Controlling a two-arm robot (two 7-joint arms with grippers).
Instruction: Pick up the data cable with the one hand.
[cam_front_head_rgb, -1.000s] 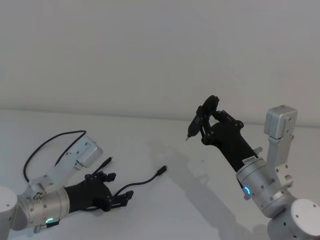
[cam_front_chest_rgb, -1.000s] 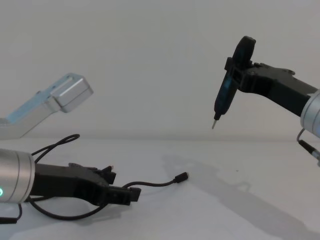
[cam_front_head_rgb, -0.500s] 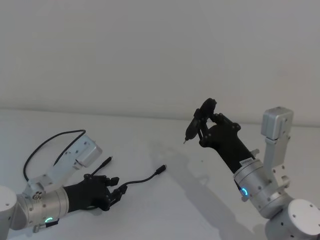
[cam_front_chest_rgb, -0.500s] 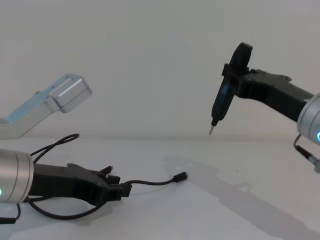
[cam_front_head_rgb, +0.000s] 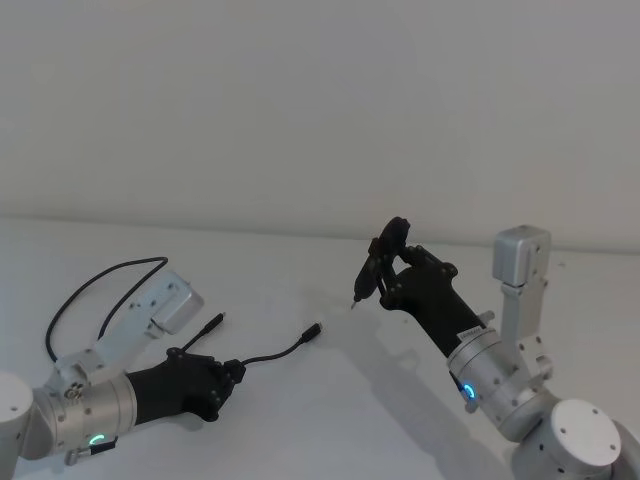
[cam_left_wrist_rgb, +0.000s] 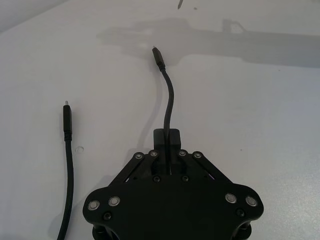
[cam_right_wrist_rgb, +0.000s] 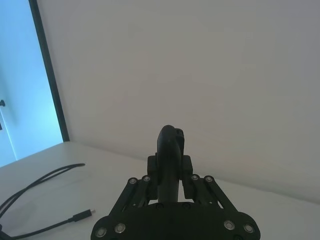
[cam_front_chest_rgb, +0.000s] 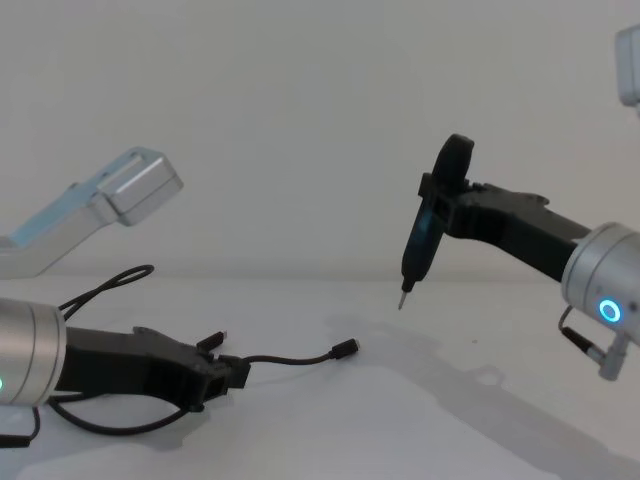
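Gripping data cable (cam_left_wrist_rgb: 168, 100), L end effector (cam_left_wrist_rgb: 167, 137).

data cable (cam_front_head_rgb: 278, 351) on table (cam_front_head_rgb: 300, 285), left, seemingly in left gripper (cam_front_head_rgb: 236, 370), right gripper (cam_front_head_rgb: 392, 268) with pen tool (cam_front_chest_rgb: 417, 240) above, right

Soft, even light; faint grey shadows on the table (cam_front_head_rgb: 300, 430)

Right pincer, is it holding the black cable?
No, the right pincer holds a pen-shaped tool; the left pincer grips the data cable.
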